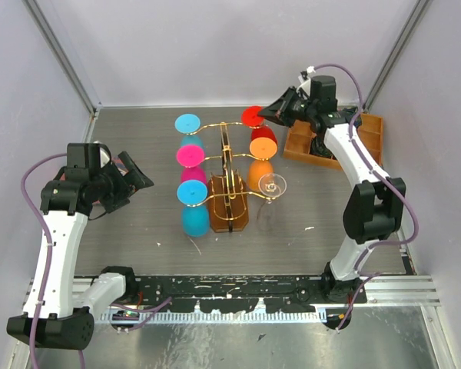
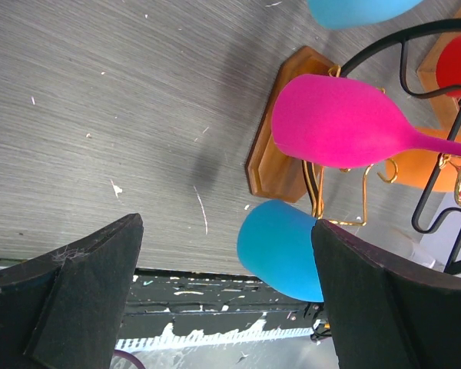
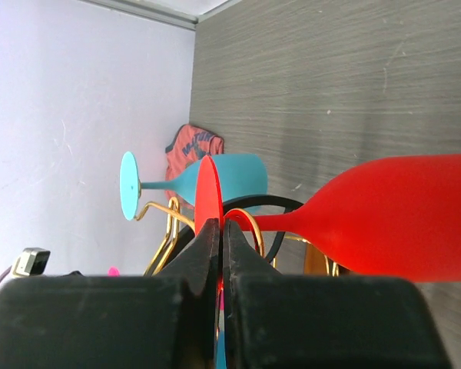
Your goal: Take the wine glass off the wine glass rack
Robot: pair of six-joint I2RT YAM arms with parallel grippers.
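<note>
Grey table (image 1: 138,231). The right gripper (image 3: 220,231) pinches the red wine glass (image 3: 399,215) at the wine glass rack (image 1: 229,204)'s far end; the left gripper (image 1: 138,175) gapes wide.

This is a robotics lab test cell: plain pale wall panels (image 1: 215,46) on bare aluminium corner posts (image 1: 61,55) box in a grey wood-grain worktop (image 1: 138,138). Two white-and-black robot arms (image 1: 58,238) are bolted to a scuffed black rail (image 1: 238,288) at its near edge, purple cables (image 1: 24,187) looping off them. The wares are staged props: a gold wire wine glass rack (image 1: 229,201) hung with bright glasses, one a red wine glass (image 1: 252,116).
</note>
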